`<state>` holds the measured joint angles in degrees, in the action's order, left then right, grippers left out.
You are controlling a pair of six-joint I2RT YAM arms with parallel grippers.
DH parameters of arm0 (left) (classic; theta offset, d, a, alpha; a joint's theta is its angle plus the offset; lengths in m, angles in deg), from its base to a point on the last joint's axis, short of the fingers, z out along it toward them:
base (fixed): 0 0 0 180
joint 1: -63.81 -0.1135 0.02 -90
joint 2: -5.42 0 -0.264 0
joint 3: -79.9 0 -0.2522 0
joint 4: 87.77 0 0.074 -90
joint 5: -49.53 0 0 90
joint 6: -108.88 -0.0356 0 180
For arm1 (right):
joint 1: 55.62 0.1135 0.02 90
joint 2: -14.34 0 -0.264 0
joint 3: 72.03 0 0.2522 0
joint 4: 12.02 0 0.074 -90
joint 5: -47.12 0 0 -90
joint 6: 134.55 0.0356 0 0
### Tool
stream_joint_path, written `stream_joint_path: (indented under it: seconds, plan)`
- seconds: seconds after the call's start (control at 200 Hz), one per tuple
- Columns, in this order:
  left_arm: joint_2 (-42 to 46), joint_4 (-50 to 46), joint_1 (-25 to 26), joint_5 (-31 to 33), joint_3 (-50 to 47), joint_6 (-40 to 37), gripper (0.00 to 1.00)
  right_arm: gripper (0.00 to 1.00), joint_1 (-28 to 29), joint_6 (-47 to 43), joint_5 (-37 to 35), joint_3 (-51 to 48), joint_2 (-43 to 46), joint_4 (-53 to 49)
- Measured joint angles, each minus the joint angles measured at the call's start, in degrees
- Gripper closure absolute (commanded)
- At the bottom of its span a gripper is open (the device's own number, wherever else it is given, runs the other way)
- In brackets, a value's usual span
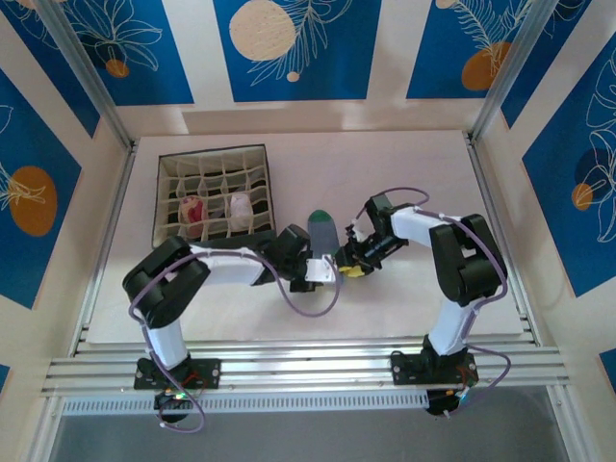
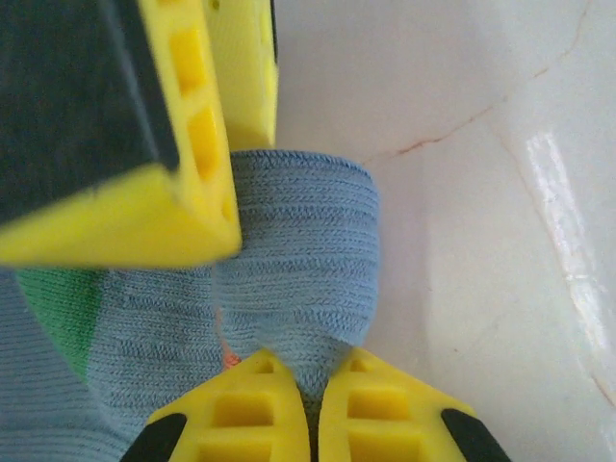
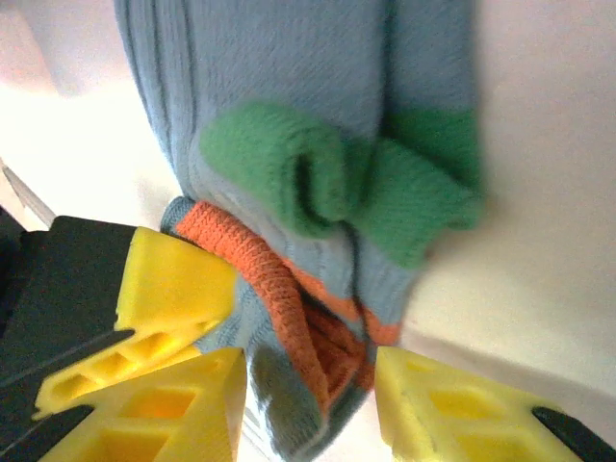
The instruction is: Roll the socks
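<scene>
While the left gripper [image 2: 313, 373] is pinched tight on a fold of the grey-blue sock [image 1: 322, 231] at mid-table, the right gripper [image 3: 306, 385] stands apart around the orange cuff [image 3: 279, 279]. With only that thin pinch holding, the bunched roll may spring loose, or fabric may snag on the right gripper if it pulls away.

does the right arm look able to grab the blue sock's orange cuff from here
Likely yes: the right pincer stands open astride the orange cuff of the grey-blue sock, nothing between. The left pincer, shut on the same sock, crowds it.
</scene>
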<state>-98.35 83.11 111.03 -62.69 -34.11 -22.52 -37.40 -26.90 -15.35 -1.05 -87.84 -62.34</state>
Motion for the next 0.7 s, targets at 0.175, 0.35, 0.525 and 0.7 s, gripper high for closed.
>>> stream_joint_path:
  seconds: [0.175,0.35,0.525,0.7]
  plan:
    - [-2.84,-4.7,-2.32,-8.83,3.8,4.17,1.0,0.61,-0.07,0.55,-0.31,-1.49,2.58,4.79]
    - [-6.03,-10.23,-4.81,-17.99,7.58,8.44,1.0,0.64,0.94,0.7,3.15,-3.61,3.58,9.94]
    - [-9.73,-15.74,-7.41,-24.44,12.04,12.9,1.0,0.64,1.18,0.48,7.37,-4.11,2.64,13.27]
    - [-12.81,-20.2,-9.33,-28.79,15.67,19.21,1.0,0.62,1.29,0.42,9.2,-6.91,2.56,15.26]
